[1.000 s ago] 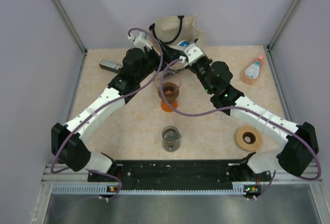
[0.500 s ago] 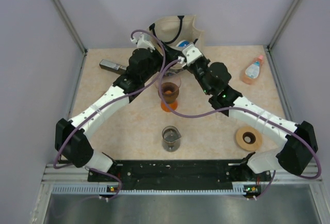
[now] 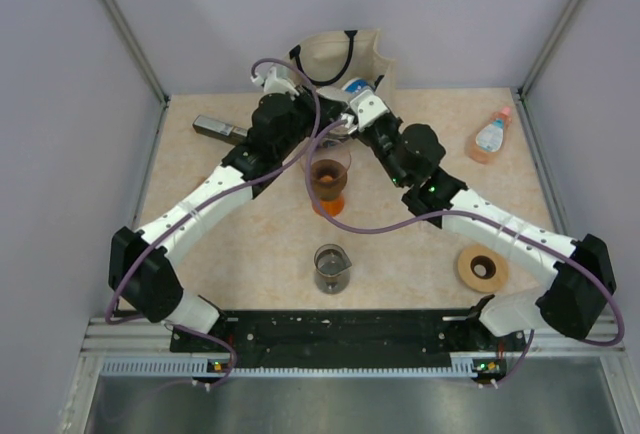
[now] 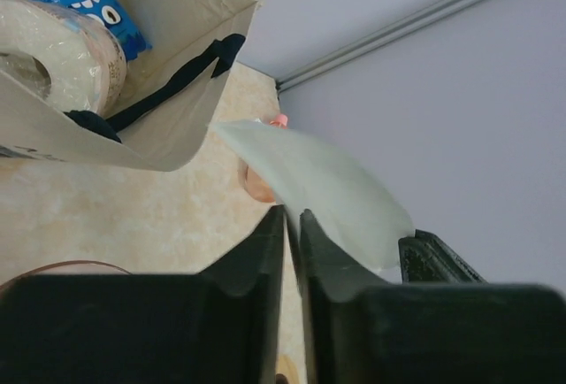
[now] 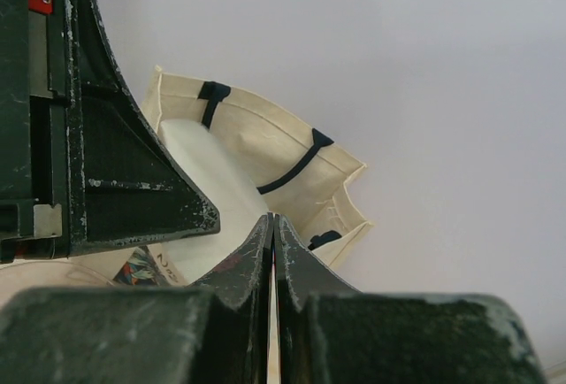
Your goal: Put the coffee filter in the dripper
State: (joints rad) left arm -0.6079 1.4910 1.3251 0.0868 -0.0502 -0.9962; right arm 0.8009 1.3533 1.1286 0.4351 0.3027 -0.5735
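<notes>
While the overhead view takes in the beige speckled table point(image 3: 250, 244), the cream fabric tote bag point(image 3: 340, 52) at its far edge and the translucent pinkish-brown plastic cone dripper point(image 3: 327, 174) standing just in front of both wrists, only the wrist cameras show the thin white paper coffee filter point(image 4: 327, 191). It is held in the air in front of the bag, not in the dripper. The left gripper point(image 4: 290, 216) has its fingers drawn almost together, with only a narrow, pale gap between them, nipping the filter's edge at their tips. The right gripper point(image 5: 271, 218) is pressed flat on a sliver of the same sheet. From above, the filter is lost among the two grippers. In the left wrist view, the fingers cover the paper's lower part.
</notes>
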